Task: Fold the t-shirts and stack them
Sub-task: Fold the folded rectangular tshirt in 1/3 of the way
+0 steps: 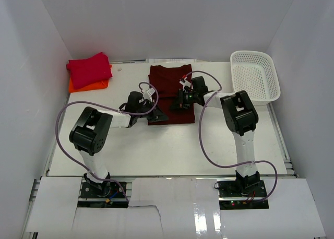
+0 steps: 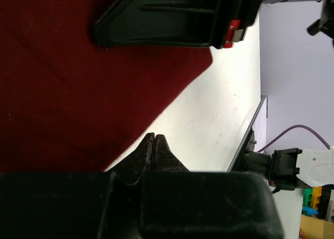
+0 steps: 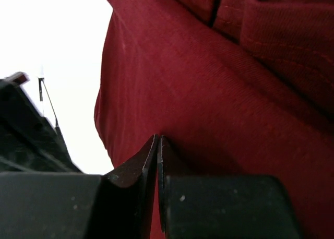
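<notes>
The dark maroon t-shirt (image 1: pixel 168 87) lies mid-table, folded into a long strip. My left gripper (image 1: pixel 156 115) is at the strip's near left edge. In the left wrist view its jaws (image 2: pixel 155 137) are shut right on the border of the maroon cloth (image 2: pixel 68 82). My right gripper (image 1: pixel 180 104) is low over the strip's right side. Its jaws (image 3: pixel 158 139) are shut, with maroon cloth (image 3: pixel 209 93) showing in the slit between them. The bright crimson t-shirt (image 1: pixel 88 68) lies folded on the orange t-shirt (image 1: pixel 90 85) at the back left.
A white mesh basket (image 1: pixel 254 76) stands at the back right. White walls close in the table on the left, back and right. The right gripper's black body (image 2: pixel 172 20) hangs close above the cloth in the left wrist view. Purple cables loop off both arms.
</notes>
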`<action>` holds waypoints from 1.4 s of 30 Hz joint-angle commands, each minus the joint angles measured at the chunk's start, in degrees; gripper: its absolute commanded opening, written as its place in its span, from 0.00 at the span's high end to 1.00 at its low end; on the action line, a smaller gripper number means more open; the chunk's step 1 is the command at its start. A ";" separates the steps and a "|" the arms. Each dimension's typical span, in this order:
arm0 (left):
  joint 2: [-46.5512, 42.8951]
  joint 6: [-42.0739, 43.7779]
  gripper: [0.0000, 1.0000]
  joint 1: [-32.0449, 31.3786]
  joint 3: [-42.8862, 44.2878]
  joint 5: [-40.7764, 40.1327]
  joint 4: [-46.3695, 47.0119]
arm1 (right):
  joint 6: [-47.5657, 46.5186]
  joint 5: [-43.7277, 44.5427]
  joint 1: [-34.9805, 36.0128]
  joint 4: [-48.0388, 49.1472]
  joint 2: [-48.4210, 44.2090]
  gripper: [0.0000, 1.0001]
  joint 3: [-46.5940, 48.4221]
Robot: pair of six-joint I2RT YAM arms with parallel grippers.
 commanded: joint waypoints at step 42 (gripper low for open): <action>10.67 -0.88 1.00 -0.62 -8.78 2.63 10.66 | 6.55 -3.83 -9.04 -1.93 27.82 0.92 51.40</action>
